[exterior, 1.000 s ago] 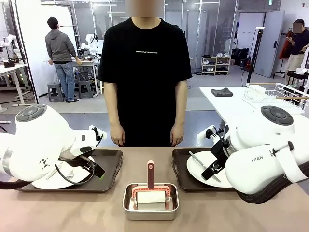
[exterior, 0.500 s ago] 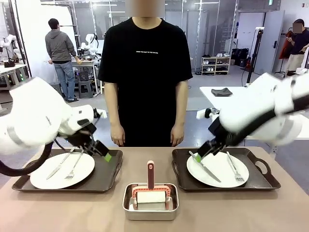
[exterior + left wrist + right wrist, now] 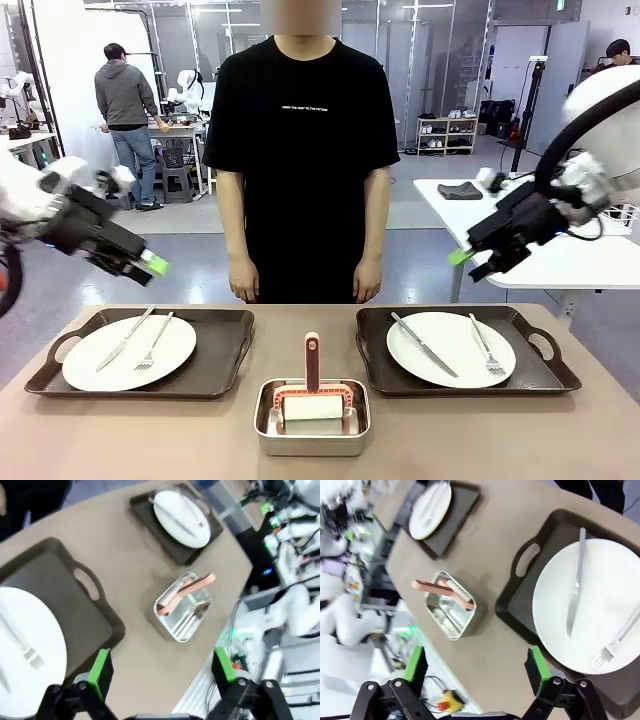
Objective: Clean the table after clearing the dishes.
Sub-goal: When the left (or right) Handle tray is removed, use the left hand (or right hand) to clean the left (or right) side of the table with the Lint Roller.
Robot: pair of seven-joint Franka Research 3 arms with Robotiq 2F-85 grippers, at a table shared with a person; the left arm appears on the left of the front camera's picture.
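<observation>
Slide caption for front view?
Left pincer and right pincer, open, hover above the table; left tray and right tray of dishes flank a pan; person opposite.

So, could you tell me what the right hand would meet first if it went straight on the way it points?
Probably the bare table top, in the gap between the steel pan and the right tray. The right hand is open, and depth is hard to judge.

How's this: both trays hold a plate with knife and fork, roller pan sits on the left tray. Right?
Wrong on the pan: it sits on the bare table, between the left tray and the right tray, not on either, as the front view shows. The rest holds.
</observation>
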